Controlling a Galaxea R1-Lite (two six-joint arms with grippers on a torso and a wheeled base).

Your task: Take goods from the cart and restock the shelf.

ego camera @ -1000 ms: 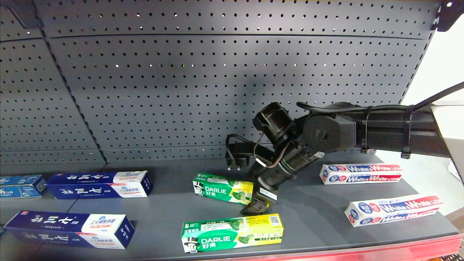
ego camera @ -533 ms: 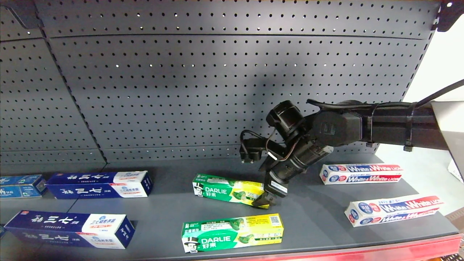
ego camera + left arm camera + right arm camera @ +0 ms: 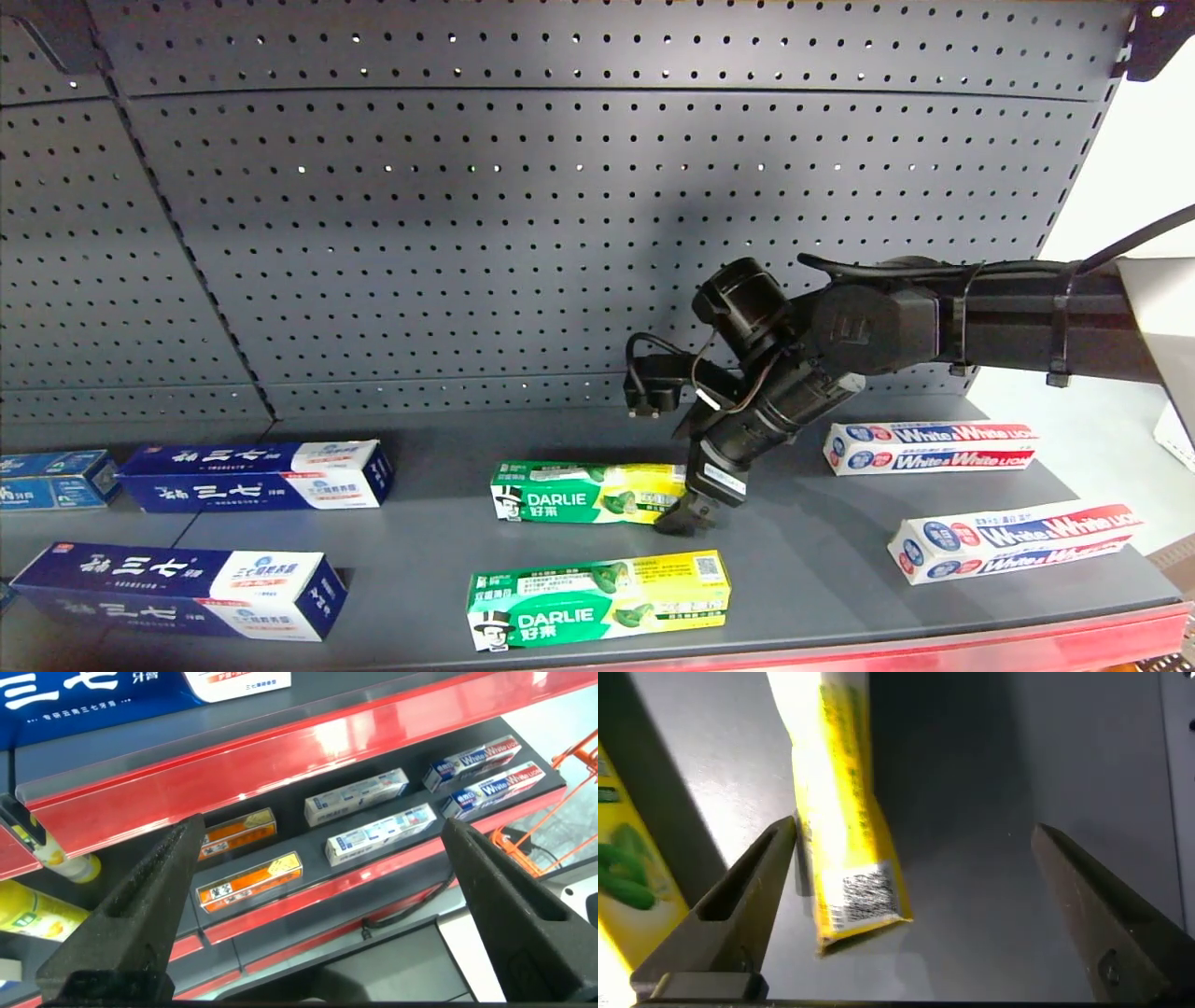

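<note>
Your shelf [image 3: 840,551] lay beneath the right gripper [image 3: 684,519], with its perforated back panel [image 3: 420,233] rising behind. That gripper tilted down to the shelf board with its jaws spread wide and the end of a box between them. One finger [image 3: 738,896] sat just beside the yellow end of the rear green box [image 3: 583,492]; you could not tell whether they touched. The box lay flat, stretching away from the gripper toward the robot's left. The front green box [image 3: 597,597] lay between the gripper and the shelf's front lip. Two white boxes [image 3: 929,448] lay apart on the gripper's right, and blue boxes [image 3: 257,476] well off to its left. Your left gripper [image 3: 322,826] hung wide apart and empty over lower red-edged shelves [image 3: 280,737] carrying small boxes.
</note>
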